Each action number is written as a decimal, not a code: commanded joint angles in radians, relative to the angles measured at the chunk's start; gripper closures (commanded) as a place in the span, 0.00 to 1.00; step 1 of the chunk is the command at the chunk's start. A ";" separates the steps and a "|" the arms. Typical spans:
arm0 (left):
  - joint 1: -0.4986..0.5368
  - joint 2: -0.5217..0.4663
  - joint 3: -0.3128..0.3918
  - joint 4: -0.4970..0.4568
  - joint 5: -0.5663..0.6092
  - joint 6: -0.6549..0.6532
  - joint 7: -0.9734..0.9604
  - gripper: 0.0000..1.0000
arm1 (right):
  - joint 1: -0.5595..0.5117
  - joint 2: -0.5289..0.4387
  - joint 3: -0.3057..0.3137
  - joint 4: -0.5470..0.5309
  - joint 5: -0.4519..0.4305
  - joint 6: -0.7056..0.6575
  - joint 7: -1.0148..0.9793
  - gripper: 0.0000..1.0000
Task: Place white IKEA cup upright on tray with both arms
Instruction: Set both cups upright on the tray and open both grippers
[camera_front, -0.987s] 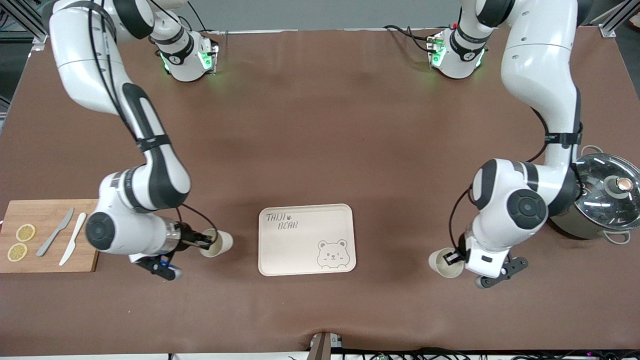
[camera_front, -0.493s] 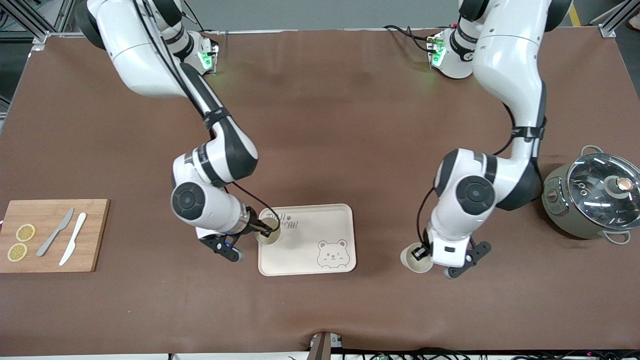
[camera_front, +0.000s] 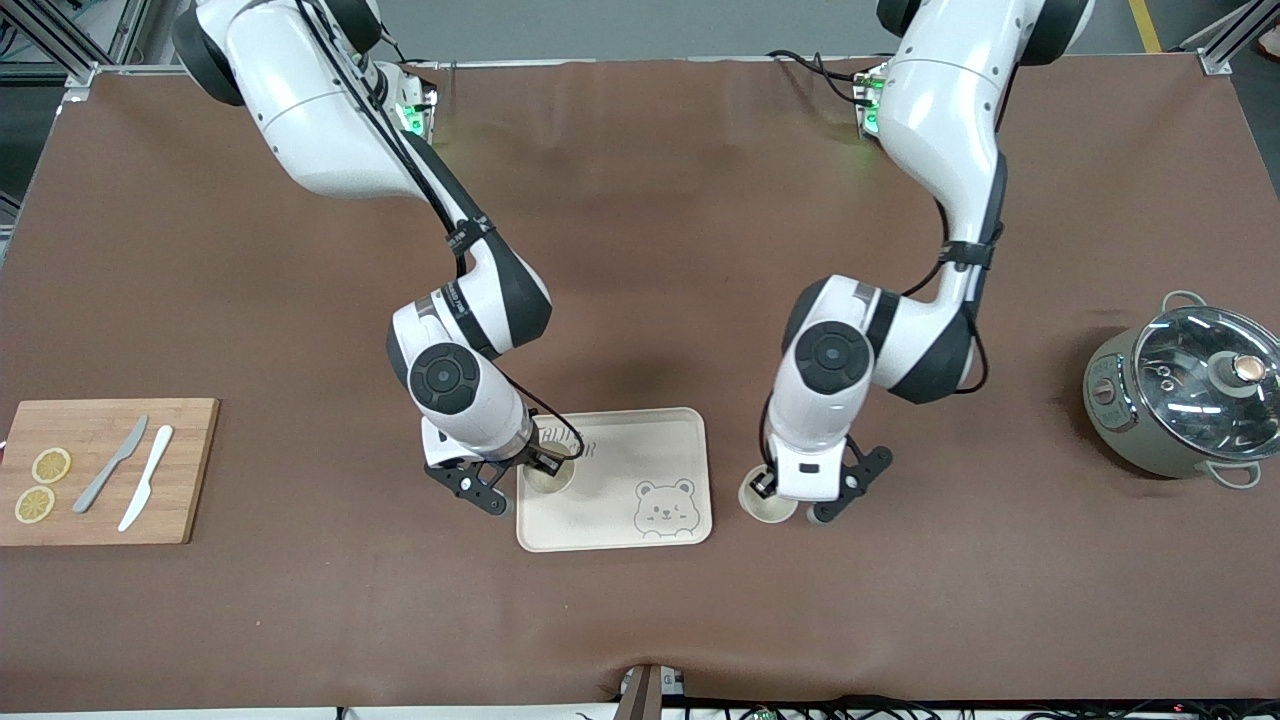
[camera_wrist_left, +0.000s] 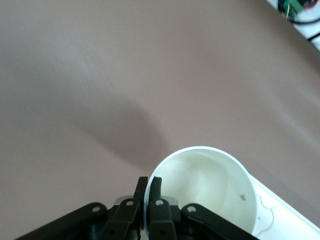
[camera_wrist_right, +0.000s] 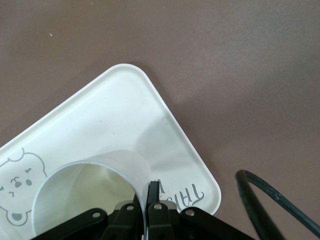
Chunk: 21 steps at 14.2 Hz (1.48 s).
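cream rectangular tray with bear drawing (camera_front: 640, 455): 1 | white cups: 2 (camera_front: 549, 478) (camera_front: 765, 503) | wooden cutting board (camera_front: 90, 440): 1, bearing 2 knives (camera_front: 111, 463) (camera_front: 146, 476), 2 lemon slices (camera_front: 51, 464) (camera_front: 34, 503) | glass-lidded pot (camera_front: 1180, 400): 1

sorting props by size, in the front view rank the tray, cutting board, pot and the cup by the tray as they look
1. cutting board and tray: look close, board maybe slightly bigger
2. pot
3. cup, held beside the tray by the left hand

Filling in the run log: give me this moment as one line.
right gripper: shut on cup, over tray | left gripper: shut on second cup, beside tray | both cups upright, neither released
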 joint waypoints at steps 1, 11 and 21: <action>-0.076 0.042 0.056 0.033 0.002 0.021 -0.083 1.00 | 0.003 0.004 -0.008 -0.030 -0.026 0.050 0.031 1.00; -0.235 0.093 0.093 0.046 0.008 0.033 -0.223 1.00 | -0.017 0.053 -0.010 -0.041 -0.026 0.102 0.039 1.00; -0.252 0.122 0.087 0.036 0.013 0.033 -0.216 0.98 | -0.024 0.058 -0.010 -0.041 -0.026 0.099 0.022 0.00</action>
